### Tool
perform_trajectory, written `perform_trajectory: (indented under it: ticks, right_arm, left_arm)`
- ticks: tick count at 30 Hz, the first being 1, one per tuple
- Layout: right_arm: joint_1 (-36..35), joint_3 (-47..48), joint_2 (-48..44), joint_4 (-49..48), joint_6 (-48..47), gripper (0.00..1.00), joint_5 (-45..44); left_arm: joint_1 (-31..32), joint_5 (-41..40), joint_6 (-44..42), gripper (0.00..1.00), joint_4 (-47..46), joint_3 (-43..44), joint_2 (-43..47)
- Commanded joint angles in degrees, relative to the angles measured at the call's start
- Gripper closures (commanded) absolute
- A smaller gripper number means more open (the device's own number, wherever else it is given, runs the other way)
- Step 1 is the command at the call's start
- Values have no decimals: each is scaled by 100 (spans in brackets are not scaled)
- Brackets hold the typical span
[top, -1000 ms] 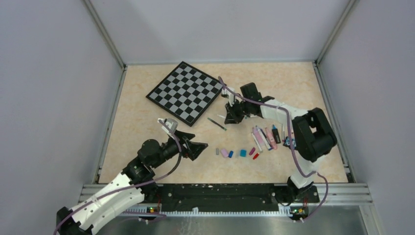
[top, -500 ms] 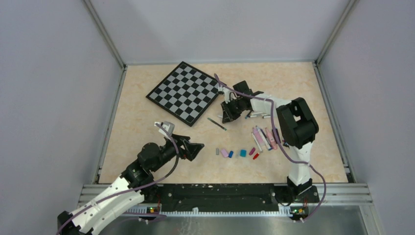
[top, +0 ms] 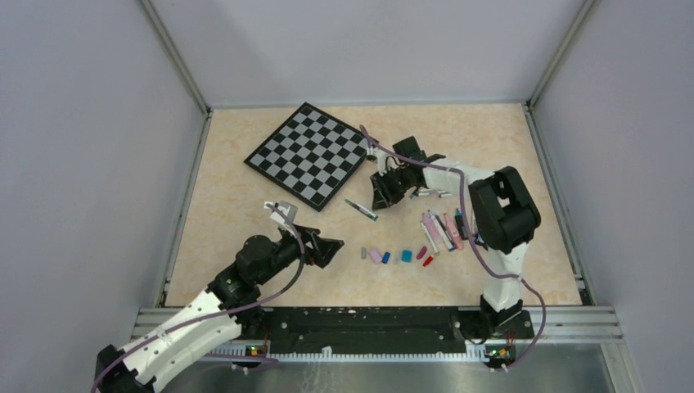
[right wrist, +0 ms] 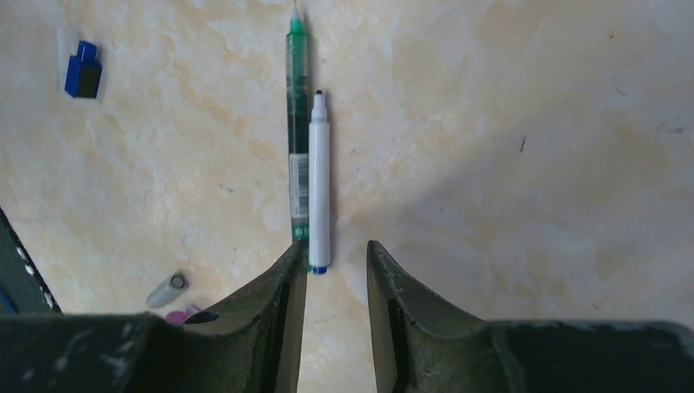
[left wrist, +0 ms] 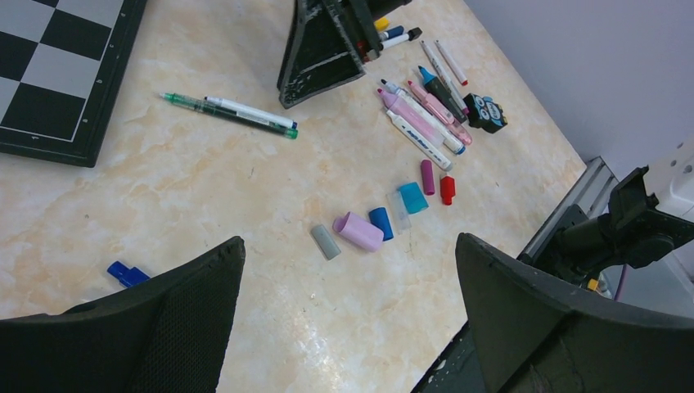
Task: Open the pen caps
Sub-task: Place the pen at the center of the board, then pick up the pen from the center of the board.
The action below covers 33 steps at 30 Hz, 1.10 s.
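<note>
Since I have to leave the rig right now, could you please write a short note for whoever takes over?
Left gripper: jaws wide open, empty, hovering near the row of loose caps.
Right gripper: jaws slightly apart, empty, just behind the white pen, which lies uncapped beside the green pen.
Done: the loose caps are off their pens; one blue cap lies apart from the row.
Left: the far pens beyond the right gripper look still capped; check the pen cluster for any missed.
</note>
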<state>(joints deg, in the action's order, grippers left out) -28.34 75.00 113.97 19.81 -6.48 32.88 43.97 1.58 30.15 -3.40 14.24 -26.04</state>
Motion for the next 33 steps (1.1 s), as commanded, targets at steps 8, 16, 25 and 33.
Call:
perform_trajectory:
  ticks: [8, 16, 25, 33]
  right_arm:
    - [892, -918, -2240, 335, -1635, 63, 1011]
    - [2312, -1326, -2253, -221, -993, 57, 1832]
    - [2281, -1764, -1992, -1818, 1632, 54, -1170]
    - [1430, -1098, -1251, -1359, 2029, 49, -3049]
  left_arm:
    - [-17, 213, 303, 1, -844, -177, -403]
    - [-19, 40, 638, 1, -850, -214, -740]
    - [-28, 38, 817, 1, -906, -190, -1110]
    - [-28, -105, 918, 1, -836, -239, -1136]
